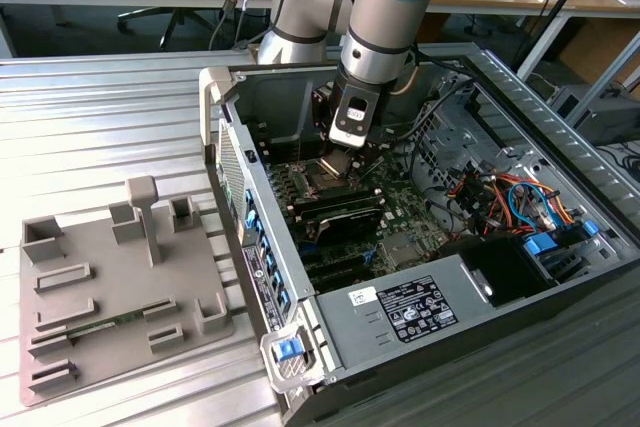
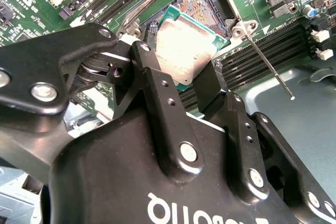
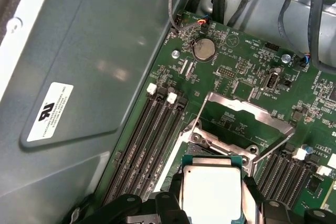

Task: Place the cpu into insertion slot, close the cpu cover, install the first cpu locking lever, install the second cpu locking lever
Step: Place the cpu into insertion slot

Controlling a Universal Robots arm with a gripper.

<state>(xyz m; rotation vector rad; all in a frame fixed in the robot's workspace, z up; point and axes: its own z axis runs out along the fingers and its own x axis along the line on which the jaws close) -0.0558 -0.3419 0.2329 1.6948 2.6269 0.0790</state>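
My gripper (image 2: 181, 64) is shut on the cpu (image 2: 185, 48), a silvery square chip with a green rim, clamped by two opposite edges between the black fingers (image 2: 152, 82). The cpu hangs just above the insertion slot (image 2: 203, 6), whose dark pin field shows beyond the chip. In the first wrist view the cpu (image 3: 211, 192) sits between the fingers (image 3: 170, 203), and the cpu cover (image 3: 247, 113) stands swung open behind the socket. A thin locking lever (image 2: 269, 66) sticks out, unlatched. In the exterior view the gripper (image 1: 343, 159) reaches down into the open computer case (image 1: 300, 277) over the board.
Long black memory slots (image 3: 149, 140) flank the socket on both sides. The case's grey metal wall (image 3: 94, 77) rises close beside them. Cable bundles (image 1: 500, 197) lie on the exterior view's right. A grey fixture tray (image 1: 110, 287) sits outside the case on the exterior view's left.
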